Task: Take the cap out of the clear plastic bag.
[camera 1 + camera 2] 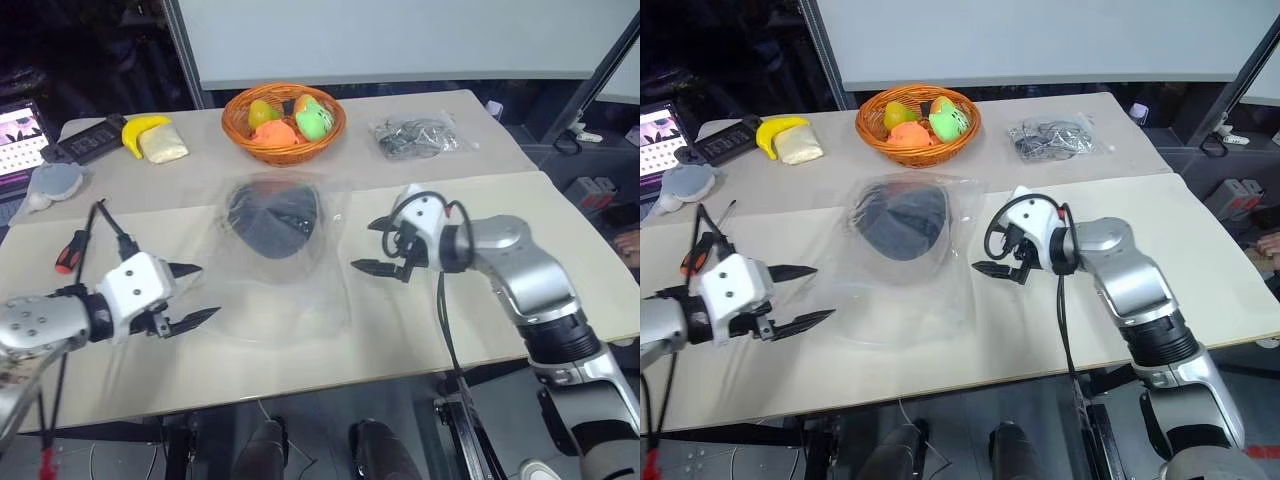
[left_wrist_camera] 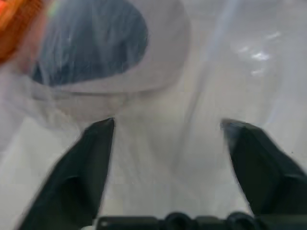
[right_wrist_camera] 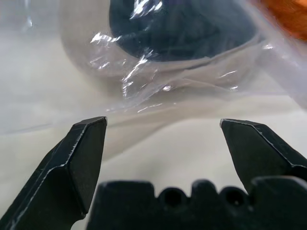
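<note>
The cap (image 1: pixel 272 218) lies on the table as a dark oval with a pale rim, inside the clear plastic bag (image 1: pixel 290 300). The bag lies flat and wrinkled around it, stretching toward the table's front edge. My left gripper (image 1: pixel 206 292) is open at the bag's front left corner, its fingertips at the plastic's edge and pointing right. In the left wrist view the cap (image 2: pixel 91 48) shows through the plastic beyond the spread fingers. My right gripper (image 1: pixel 362 246) is open just off the bag's right edge, level with the cap (image 3: pixel 182 28), with nothing between its fingers.
An orange basket (image 1: pixel 240 128) of fruit stands behind the bag. A small clear bag of grey items (image 1: pixel 418 137) lies at the back right. On the left are a banana (image 1: pixel 143 128), a black remote (image 1: pixel 85 145), a grey-blue lump (image 1: pixel 55 182) and a red-handled screwdriver (image 1: pixel 70 255).
</note>
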`<action>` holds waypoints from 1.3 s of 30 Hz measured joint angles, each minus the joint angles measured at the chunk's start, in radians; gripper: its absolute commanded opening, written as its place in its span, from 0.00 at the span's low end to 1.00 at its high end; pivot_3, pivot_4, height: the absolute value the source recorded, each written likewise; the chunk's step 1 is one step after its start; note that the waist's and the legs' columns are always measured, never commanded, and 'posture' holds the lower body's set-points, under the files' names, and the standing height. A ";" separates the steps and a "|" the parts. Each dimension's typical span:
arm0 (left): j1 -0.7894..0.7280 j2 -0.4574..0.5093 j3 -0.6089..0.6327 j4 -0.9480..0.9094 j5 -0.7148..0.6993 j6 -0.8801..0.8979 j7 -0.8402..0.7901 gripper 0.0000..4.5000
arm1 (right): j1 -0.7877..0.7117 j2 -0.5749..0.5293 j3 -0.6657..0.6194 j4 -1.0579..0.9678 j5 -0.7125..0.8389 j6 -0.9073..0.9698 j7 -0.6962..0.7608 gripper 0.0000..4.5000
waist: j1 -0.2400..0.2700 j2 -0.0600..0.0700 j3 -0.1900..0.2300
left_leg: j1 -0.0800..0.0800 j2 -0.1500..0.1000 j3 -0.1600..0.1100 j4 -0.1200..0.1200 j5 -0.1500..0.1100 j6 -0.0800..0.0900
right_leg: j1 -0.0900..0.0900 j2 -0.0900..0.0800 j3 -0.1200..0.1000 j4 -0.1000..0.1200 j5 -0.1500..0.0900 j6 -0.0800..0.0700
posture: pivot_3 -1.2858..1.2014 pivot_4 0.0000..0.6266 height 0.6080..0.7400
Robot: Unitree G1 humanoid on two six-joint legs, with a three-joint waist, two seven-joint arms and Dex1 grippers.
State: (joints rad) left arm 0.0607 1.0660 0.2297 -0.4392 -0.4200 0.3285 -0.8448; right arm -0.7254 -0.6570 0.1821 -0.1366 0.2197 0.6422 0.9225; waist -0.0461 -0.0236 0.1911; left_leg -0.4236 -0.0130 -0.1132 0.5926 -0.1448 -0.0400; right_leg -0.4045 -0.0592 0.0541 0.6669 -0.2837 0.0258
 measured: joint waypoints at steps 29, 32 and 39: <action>-0.588 -0.421 -0.407 0.298 0.166 0.207 0.057 0.01 | -0.043 -0.053 -0.405 -0.331 0.633 0.342 0.079 1.00 | 0.010 -0.001 0.000 | -0.001 -0.003 0.001 0.015 -0.002 0.004 | 0.003 0.000 0.003 0.008 0.001 0.005 | 0.52 0.24 1.00; -0.663 -0.443 -0.402 0.374 0.188 0.206 0.077 0.01 | 0.047 -0.114 -0.386 -0.413 0.708 0.362 0.135 1.00 | 0.007 -0.002 0.000 | 0.000 -0.003 0.001 0.016 -0.003 0.005 | 0.005 0.000 0.004 0.008 0.001 0.006 | 0.52 0.24 1.00; -0.816 -0.567 -0.412 0.502 0.209 0.210 0.097 0.01 | 0.144 -0.171 -0.115 -0.411 0.457 0.235 0.091 1.00 | 0.001 -0.002 0.000 | 0.001 -0.004 0.002 0.019 -0.002 0.004 | 0.005 0.000 0.005 0.009 -0.002 0.015 | 0.52 0.24 1.00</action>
State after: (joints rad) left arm -0.7556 0.4995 -0.1823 0.0630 -0.2114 0.5389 -0.7476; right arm -0.5815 -0.8283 0.0672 -0.5474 0.6763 0.8770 1.0135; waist -0.0449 -0.0251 0.1906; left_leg -0.4231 -0.0169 -0.1109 0.6118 -0.1473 -0.0355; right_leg -0.3990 -0.0595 0.0593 0.6755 -0.2859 0.0404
